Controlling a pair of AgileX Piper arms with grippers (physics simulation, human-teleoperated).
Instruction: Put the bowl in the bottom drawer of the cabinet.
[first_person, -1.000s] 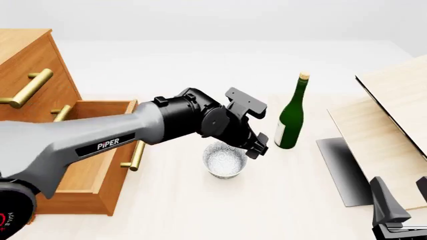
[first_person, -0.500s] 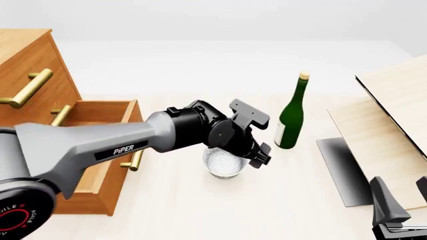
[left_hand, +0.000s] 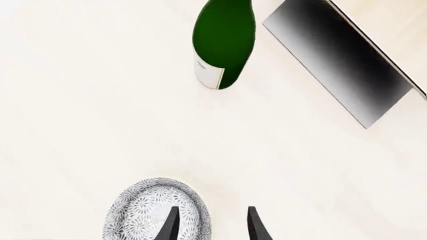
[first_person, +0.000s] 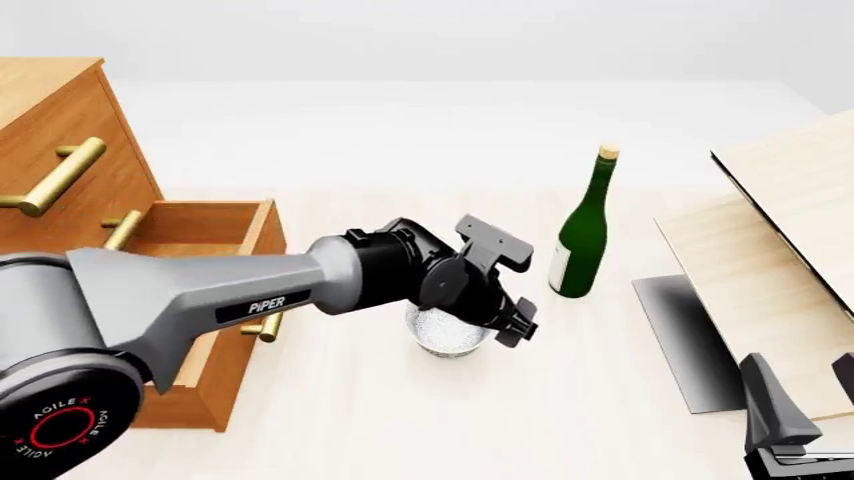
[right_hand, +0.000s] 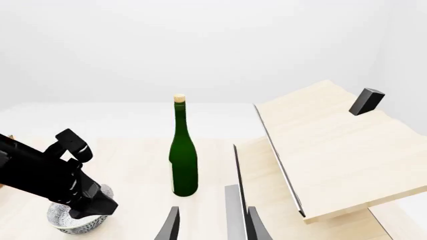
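The small white speckled bowl (first_person: 445, 333) stands on the table just right of the cabinet (first_person: 60, 150), whose bottom drawer (first_person: 200, 300) is pulled open. My left gripper (first_person: 509, 322) is low over the bowl's right rim and open. In the left wrist view one finger (left_hand: 171, 226) sits over the inside of the bowl (left_hand: 150, 212) and the other outside it, with the gripper (left_hand: 212, 227) not closed on the wall. My right gripper (first_person: 801, 395) rests open at the near right, holding nothing; its wrist view shows the bowl (right_hand: 67, 223) far off.
A tall green bottle (first_person: 582, 235) stands upright just right of the bowl. Pale tilted wooden boards (first_person: 787, 230) and a dark grey panel (first_person: 681, 340) fill the right side. The upper drawers' brass handles (first_person: 60, 175) stick out above the open drawer.
My left gripper has dropped lower and drawn in slightly toward the bowl's right rim. The bowl, bottle, drawer and right arm have not moved.
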